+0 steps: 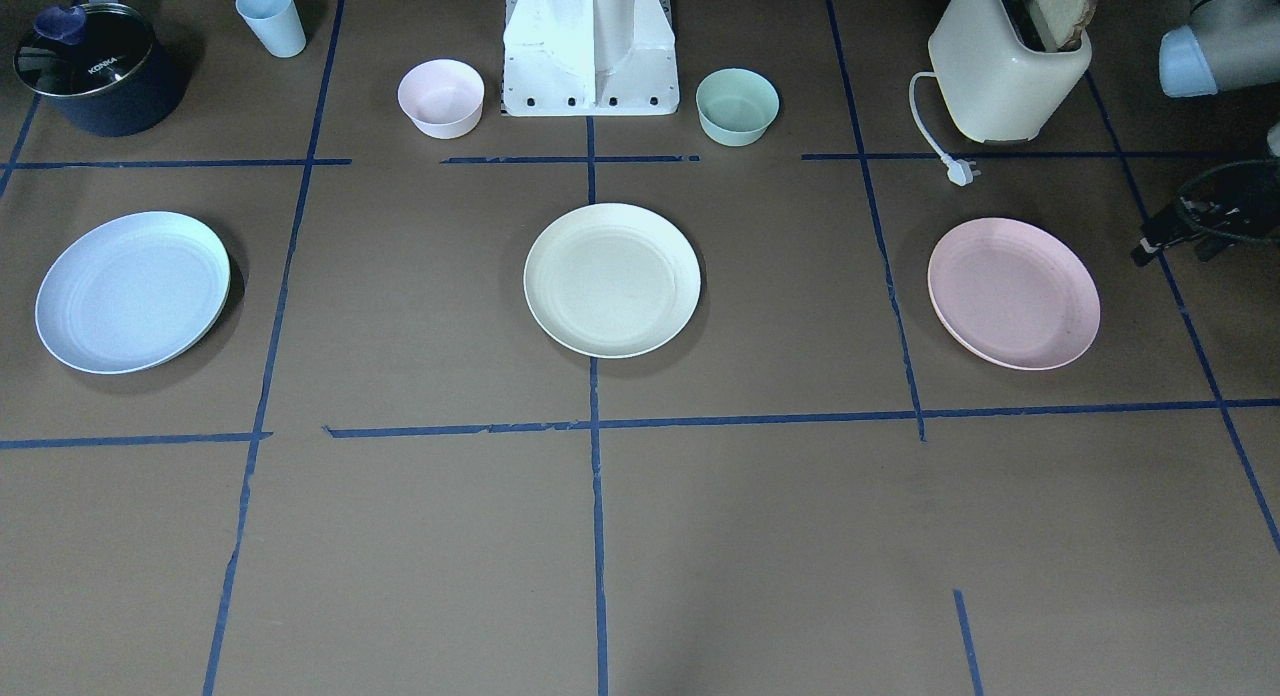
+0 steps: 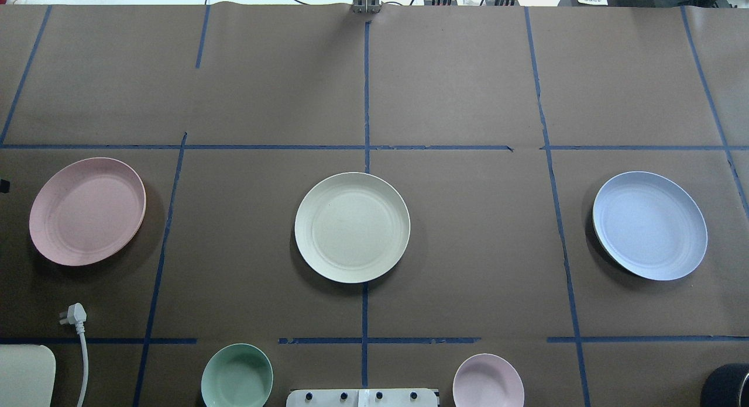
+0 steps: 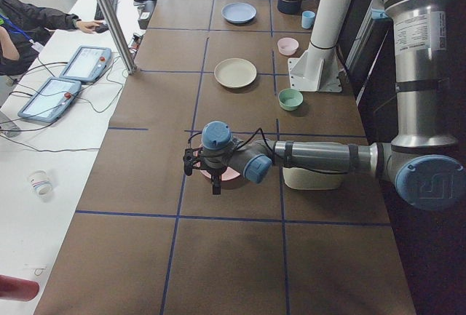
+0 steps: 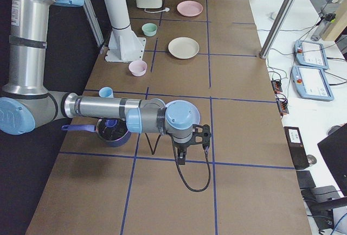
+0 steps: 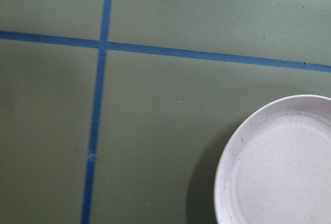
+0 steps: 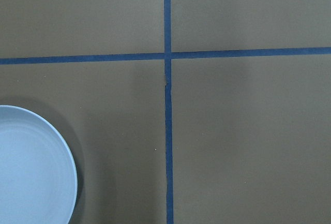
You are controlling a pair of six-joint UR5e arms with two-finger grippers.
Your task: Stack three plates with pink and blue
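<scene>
The pale pink round matte plate (image 1: 1013, 293) lies flat just beside the left gripper (image 3: 196, 165) (which is open). The light blue round plate (image 1: 132, 292) lies near the right gripper (image 4: 198, 136), also open. The cream-white round plate (image 1: 612, 280) sits well apart, between them.

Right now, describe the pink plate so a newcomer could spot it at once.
Find the cream toaster at the table's end on the robot's left. The pink plate lies flat just past its loose plug. Unlike the pink bowl, it is wide and shallow.
</scene>
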